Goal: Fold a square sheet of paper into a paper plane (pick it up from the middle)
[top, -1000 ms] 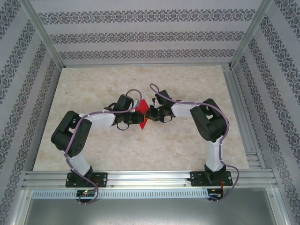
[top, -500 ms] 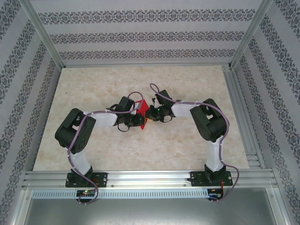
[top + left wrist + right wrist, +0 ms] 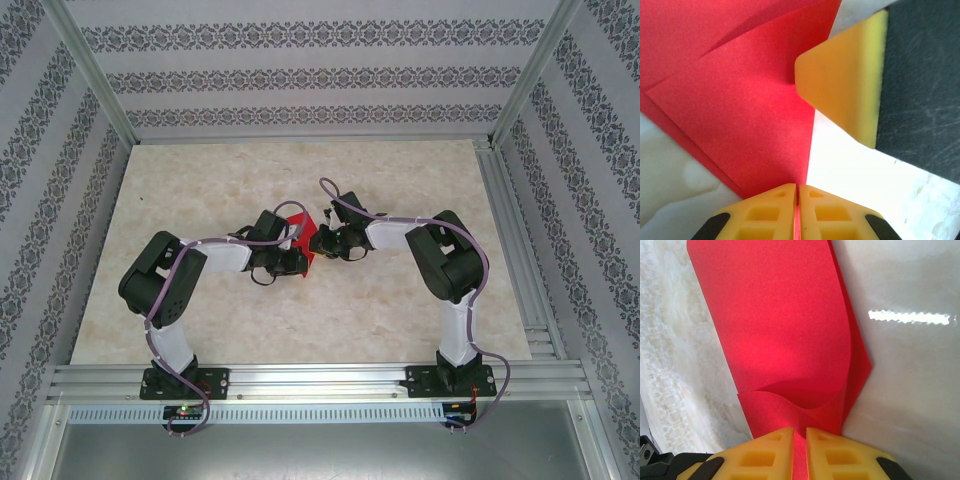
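So the left arm has dipped toward the table over the last second, and the red sheet (image 3: pixel 303 228) between the two arms has gone from a flat upright diamond to something bunched. From overhead a flap now pokes up at its 12 o'clock and only a thin strip shows at its 6 o'clock. My read: they're bringing two layers together for a fold, and there's nothing plane-like yet, so this is an early crease.

Both are at it. The left end effector (image 3: pixel 798 192) has its yellow tips pressed together with a sliver of red pinched between them. The right end effector (image 3: pixel 799 435) is still part open at the paper's edge. The sheet sits around the middle of the tabletop (image 3: pixel 400 320), resting on it as far as I can tell, with the left end effector (image 3: pixel 298 255) at its 7 o'clock and the right end effector (image 3: pixel 318 243) at its 3 o'clock.

Material-wise it's thin matte paper with a fine grain and crisp straight edges. There's one soft curved buckle near the right tips, so that layer isn't creased flat. The finger pads are yellow wedges with hollow pockets, and the tabletop is pale, glossy and marbled.
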